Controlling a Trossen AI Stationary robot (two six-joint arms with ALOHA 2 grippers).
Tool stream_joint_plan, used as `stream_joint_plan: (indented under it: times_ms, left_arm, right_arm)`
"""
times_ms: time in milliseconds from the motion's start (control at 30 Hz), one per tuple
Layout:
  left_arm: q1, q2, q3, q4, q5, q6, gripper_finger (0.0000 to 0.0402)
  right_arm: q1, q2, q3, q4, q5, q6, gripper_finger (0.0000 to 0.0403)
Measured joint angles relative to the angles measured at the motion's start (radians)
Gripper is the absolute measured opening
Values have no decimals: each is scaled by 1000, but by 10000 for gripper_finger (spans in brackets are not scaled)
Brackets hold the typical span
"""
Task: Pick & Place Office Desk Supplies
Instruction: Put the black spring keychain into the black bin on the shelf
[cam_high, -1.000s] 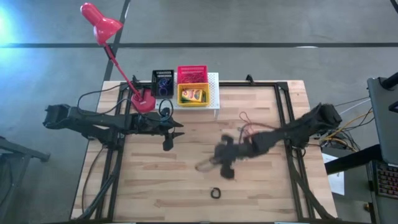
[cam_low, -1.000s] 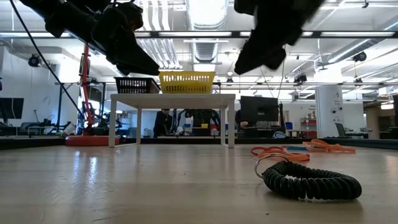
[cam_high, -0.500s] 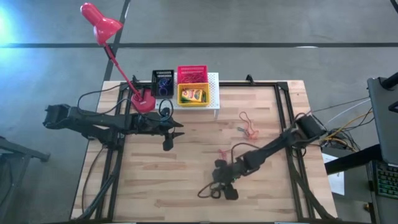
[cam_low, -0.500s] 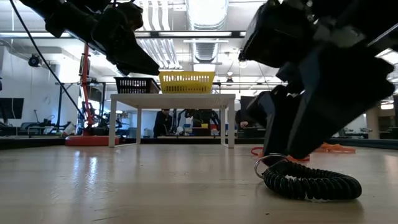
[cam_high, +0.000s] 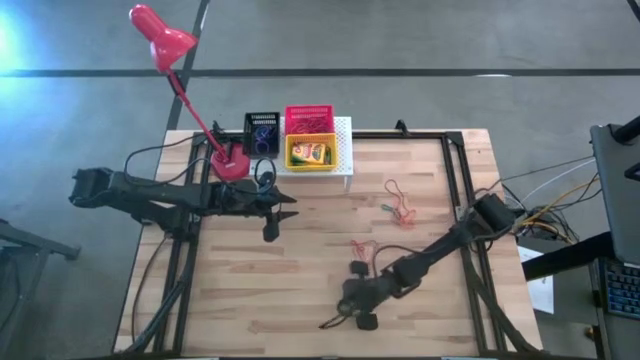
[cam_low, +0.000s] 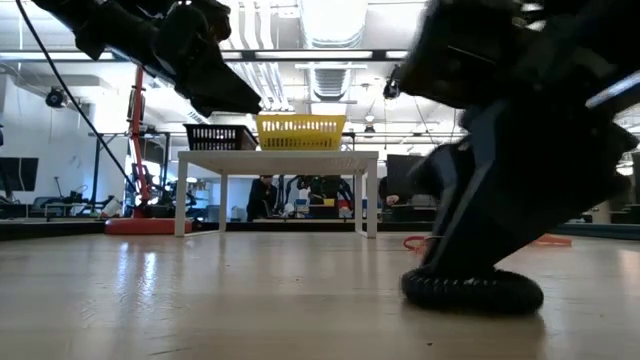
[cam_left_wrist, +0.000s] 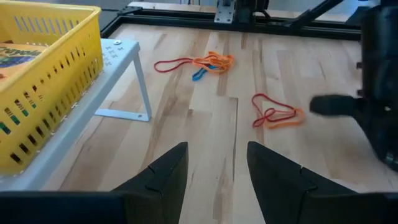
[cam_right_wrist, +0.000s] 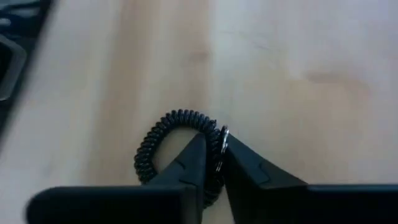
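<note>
A black coiled ring (cam_right_wrist: 163, 127) with a small metal loop lies flat on the wooden table near its front edge. My right gripper (cam_right_wrist: 213, 140) is down on it, shut on its coil; the low view shows the ring (cam_low: 470, 291) under that gripper (cam_low: 465, 262). My left gripper (cam_left_wrist: 214, 180) hangs open above the table's left middle (cam_high: 283, 208), holding nothing. A black basket (cam_high: 262, 132), a red basket (cam_high: 308, 120) and a yellow basket (cam_high: 311, 152) with a crayon box sit at the back. The red and yellow baskets stand on a white stand (cam_high: 344, 150). My right gripper pinches the ring's coil wall (cam_right_wrist: 214, 129) next to the metal loop, one finger (cam_right_wrist: 186, 165) inside the ring and the other finger (cam_right_wrist: 255, 169) outside it. The fingers slant down from the table's right. The ring lies on the table.
Red-orange rubber bands lie loose at the right middle (cam_high: 400, 206) and nearer the centre (cam_high: 362, 248). A red desk lamp (cam_high: 165, 42) stands at the back left, its base (cam_high: 230, 162) beside the black basket. Bare wood lies between the arms.
My right gripper has swung down and toward the table's near edge onto the black coiled ring and has shut on its coil. The ring stays on the table.
</note>
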Motion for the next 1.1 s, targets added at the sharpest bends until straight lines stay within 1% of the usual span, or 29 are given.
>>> stream_joint_plan:
  times_ms: [33, 100, 200, 267, 333, 367, 433, 500, 567, 633, 667, 733, 867, 933, 967, 1000, 1033, 1100]
  left_arm:
    - [0, 0, 1, 0, 0, 2, 171]
    - [0, 0, 1, -5, 0, 3, 171]
    - [0, 0, 0, -4, 0, 5, 171]
    - [0, 2, -1, 35, 0, 4, 171]
    - [0, 11, 0, 105, 0, -27, 171]
    - [0, 15, 1, 122, 0, -53, 171]
    - [-5, 28, 0, 142, 0, -91, 171]
    - [-10, 37, 1, 159, 0, -91, 171]
    - [-23, 50, 0, 170, -5, -56, 171]
    - [-56, 55, -13, 186, -48, 3, 171]
    - [-80, 55, -33, 233, -90, 19, 171]
    - [-133, 59, -93, 404, -215, 22, 171]
    - [-222, 53, -239, 663, -558, -23, 171]
    - [-238, 50, -291, 725, -742, -43, 171]
    - [-238, 50, -312, 727, -807, -44, 171]
    - [-237, 49, -335, 722, -849, -55, 171]
    - [-235, 49, -352, 717, -865, -76, 171]
    - [-228, 49, -371, 726, -859, -134, 171]
  right_arm:
    - [10, -15, -20, -3, 57, 28, 28]
    - [30, -45, -66, 10, 194, 82, 20]
    - [41, -69, -135, 105, 461, 183, 24]
    - [39, -74, -169, 231, 645, 247, 25]
    - [30, -65, -200, 367, 809, 262, 25]
    - [21, -54, -208, 436, 867, 247, 25]
    - [-3, -46, -220, 526, 935, 185, 25]
    - [-37, -47, -216, 587, 944, 108, 25]
    - [-72, -55, -215, 611, 945, 44, 25]
    - [-108, -64, -207, 618, 944, -2, 25]
    - [-126, -72, -201, 623, 944, -15, 25]
    - [-158, -82, -190, 625, 942, -40, 25]
    - [-208, -81, -156, 620, 890, -116, 25]
    - [-226, -81, -135, 626, 819, -163, 25]
    - [-237, -81, -125, 625, 788, -188, 25]
    - [-244, -81, -112, 624, 753, -216, 25]
    - [-252, -81, -99, 624, 720, -245, 25]
    - [-267, -81, -72, 624, 670, -306, 25]
